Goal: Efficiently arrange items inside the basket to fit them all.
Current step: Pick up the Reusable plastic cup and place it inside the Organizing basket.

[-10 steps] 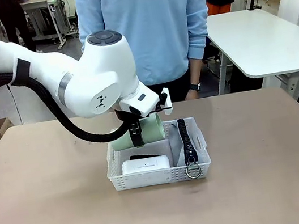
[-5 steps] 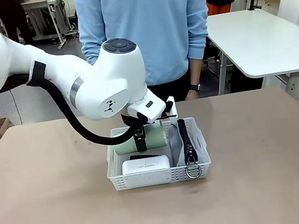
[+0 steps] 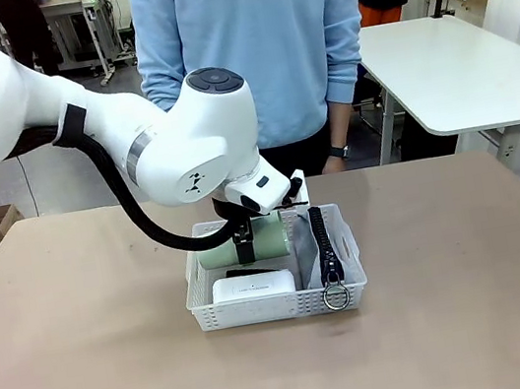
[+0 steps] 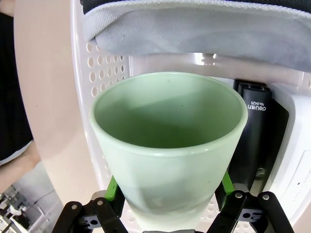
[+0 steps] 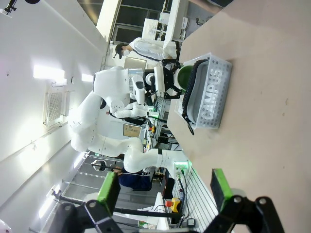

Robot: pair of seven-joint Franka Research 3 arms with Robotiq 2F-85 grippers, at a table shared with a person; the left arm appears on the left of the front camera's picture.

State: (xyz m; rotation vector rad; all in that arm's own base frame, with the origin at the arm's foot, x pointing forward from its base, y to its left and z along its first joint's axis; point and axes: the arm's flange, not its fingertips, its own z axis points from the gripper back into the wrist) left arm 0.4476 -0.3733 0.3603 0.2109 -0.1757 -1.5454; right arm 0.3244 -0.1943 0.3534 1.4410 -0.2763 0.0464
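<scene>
My left gripper [image 3: 244,244] is clamped on the cup [image 3: 248,241], lying sideways in the basket [image 3: 278,304] far-left, behind the box [image 3: 252,286]. Pouch [image 3: 327,248] stands right. My right gripper [image 5: 165,190] is apart, empty.

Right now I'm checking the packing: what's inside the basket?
Inside the basket: the grey pouch on edge, white box, black object, and green cup on its side, gripped by the left hand. The floor beneath is covered.

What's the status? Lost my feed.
Left end effector shut on cup, low in basket. Right end effector open, empty. Box, pouch already in.
</scene>
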